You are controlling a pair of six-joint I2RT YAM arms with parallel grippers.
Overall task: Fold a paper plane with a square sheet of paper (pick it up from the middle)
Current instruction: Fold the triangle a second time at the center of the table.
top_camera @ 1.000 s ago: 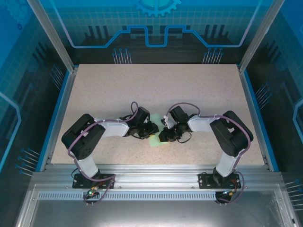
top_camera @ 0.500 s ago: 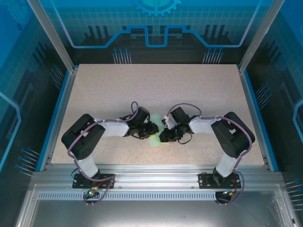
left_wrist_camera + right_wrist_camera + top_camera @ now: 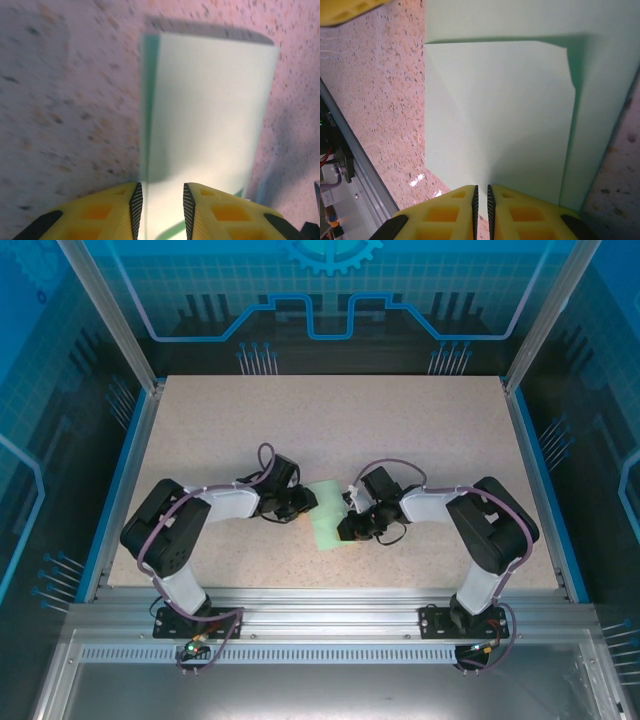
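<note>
I see the square sheet of paper (image 3: 329,517), folded, lying on the bench (image 3: 400,430) between both arms. My right end effector (image 3: 345,528) rests on its near-right edge, probably anchoring it. My left end effector (image 3: 161,202) sits spread at the left edge, holding nothing, apparently to press the crease.

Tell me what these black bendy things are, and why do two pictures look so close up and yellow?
They are two robot arms bolted to a table. One picture looks down from above. The other two come from small cameras on each wrist, so you see each end effector's own yellow fingers up close. Between the arms lies a pale green paper, already folded over; they are making a paper plane. The right end effector has its fingers nearly together, resting on the paper's edge. The left end effector sits at the other side with its fingers a little apart over the paper; I cannot tell whether it grips it.
</note>
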